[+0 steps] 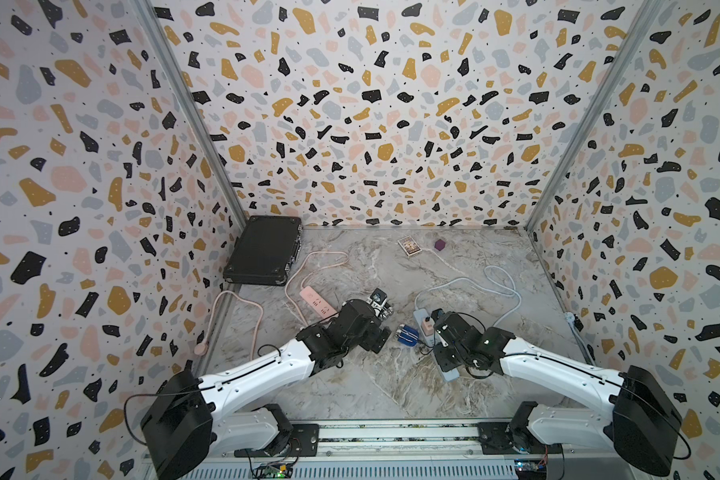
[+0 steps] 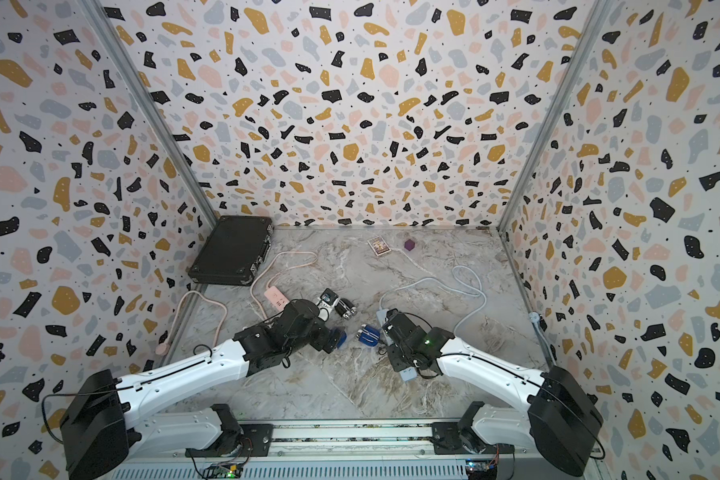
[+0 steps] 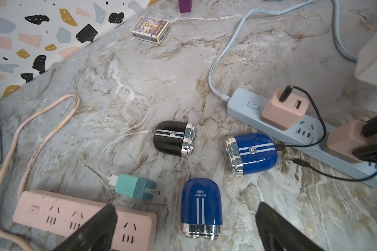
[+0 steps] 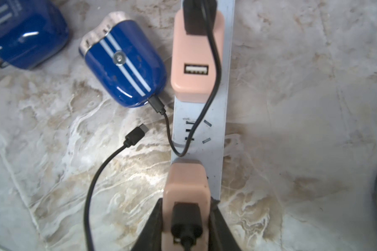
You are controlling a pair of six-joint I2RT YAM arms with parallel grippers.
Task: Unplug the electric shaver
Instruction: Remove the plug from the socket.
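A blue electric shaver (image 4: 124,63) (image 3: 250,152) lies beside the light blue power strip (image 4: 218,108) (image 3: 248,104). A black cable plug (image 4: 156,104) sits in its end. That cable runs to the farther pink adapter (image 4: 196,54) on the strip. My right gripper (image 4: 186,201) is shut on the nearer pink adapter (image 4: 185,184) (image 3: 344,141), whose cable ends in a loose plug (image 4: 137,134) on the table. My left gripper (image 3: 185,208) hangs open over a second blue shaver (image 3: 200,206) that has no cable.
A black shaver (image 3: 174,139) is plugged into a white cable from a teal adapter (image 3: 133,187), which is out of the pink power strip (image 3: 52,210). A card box (image 3: 150,29), a purple block (image 1: 440,245) and a black case (image 1: 265,251) stand toward the back.
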